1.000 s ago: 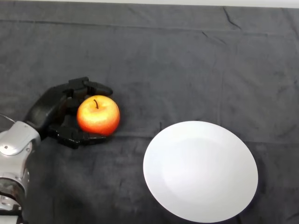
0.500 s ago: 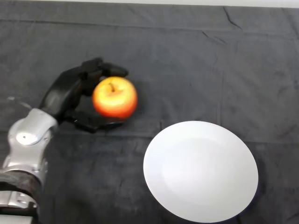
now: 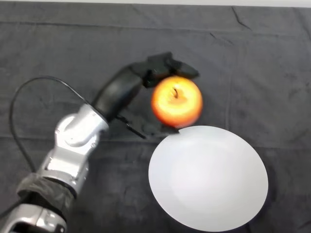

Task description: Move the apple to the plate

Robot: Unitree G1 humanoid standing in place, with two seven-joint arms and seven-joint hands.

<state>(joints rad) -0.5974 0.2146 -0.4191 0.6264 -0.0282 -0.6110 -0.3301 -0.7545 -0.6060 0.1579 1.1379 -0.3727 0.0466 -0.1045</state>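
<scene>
**Operator:** Report the state of the left hand.

**Inspector:** The black hand is clasped round the red-and-yellow apple. Its fingers curl over the far side of the fruit, and a dark part of the hand shows under the fruit's near edge. The apple sits at the hand's right-hand end, stem side facing up toward the camera.

**Operator:** Is the apple resting on anything?

**Inspector:** It appears to be held clear of the dark cloth; a shadow lies on the cloth just below it. Contact with the cloth cannot be fully confirmed from this single view.

**Operator:** Location of the white plate relative to the hand?

**Inspector:** The plate lies to the right of the hand and nearer the robot. Its far-left rim sits just beside the lower edge of the apple. In this view the two nearly touch, yet the fruit is not over the plate's centre.

**Operator:** Arm position?

**Inspector:** The silver-grey arm enters from the lower left and runs diagonally up to the black wrist behind the apple.
</scene>
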